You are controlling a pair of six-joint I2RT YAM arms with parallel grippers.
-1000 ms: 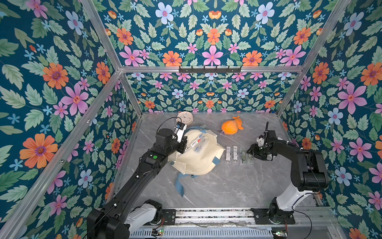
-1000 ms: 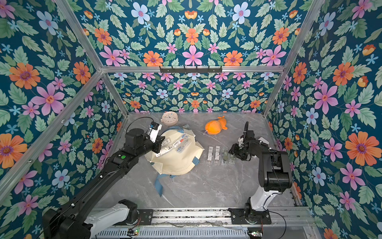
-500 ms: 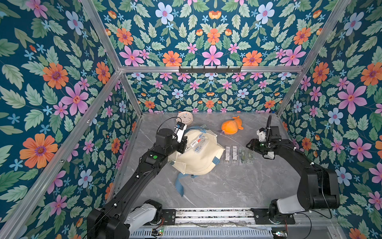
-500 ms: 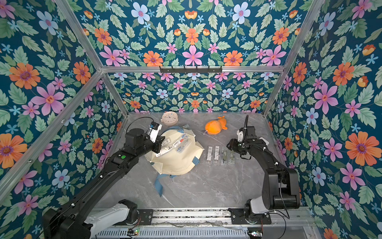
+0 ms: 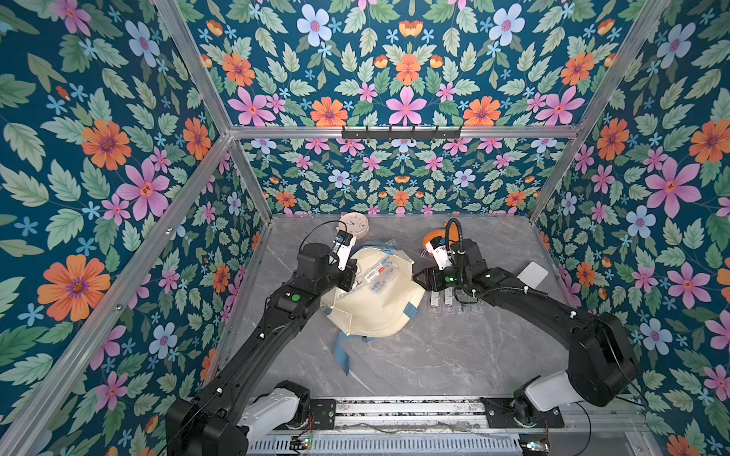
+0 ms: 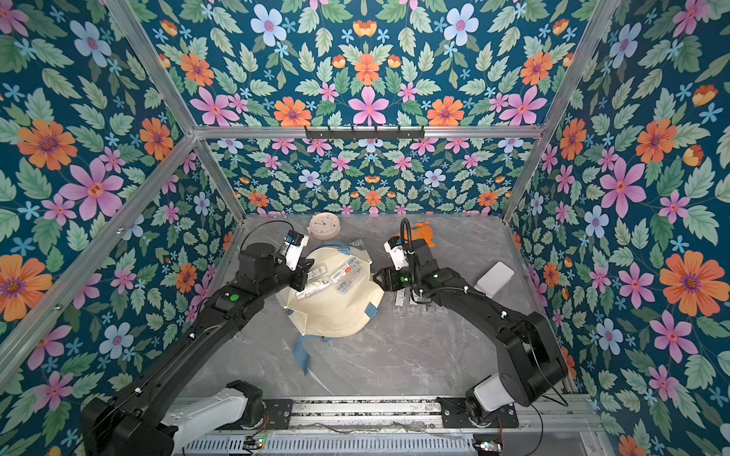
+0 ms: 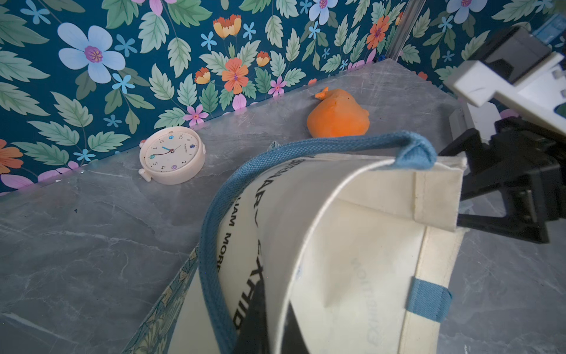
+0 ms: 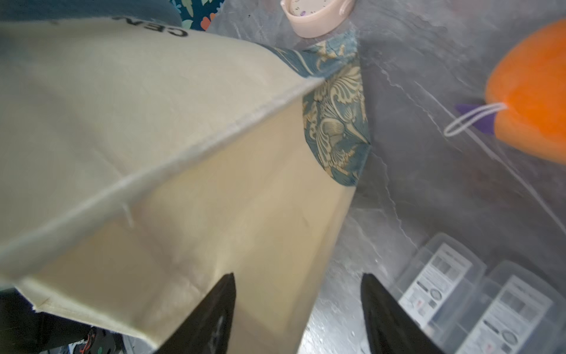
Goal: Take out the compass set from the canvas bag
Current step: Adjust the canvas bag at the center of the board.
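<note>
Right gripper (image 5: 419,277) now up against the right-hand edge of the canvas bag (image 5: 371,316), no longer out over the row of clear cases (image 5: 454,304) beside it. Jaws wider than a second ago, spread and empty. In the right wrist view, one fingertip over cream canvas and the other over bare tabletop (image 8: 428,171), so apparently straddling the bag's edge without closing on it. With that arm gone from the right side, a flat white card (image 5: 533,274) uncovered there. Left gripper (image 5: 349,280) unchanged: pinched tight on the bag's rim at the opposite side, holding it raised. Bag in the same spot mid-tabletop, blue strap trailing toward the robot. Clear labelled packs (image 5: 377,276) visible against the canvas near the left gripper, probably compass sets; cannot tell whether inside the mouth or lying on top. For the task: looks like a return to the bag for another pack, with a reach past the rim needed next and some risk of catching loose canvas instead
</note>
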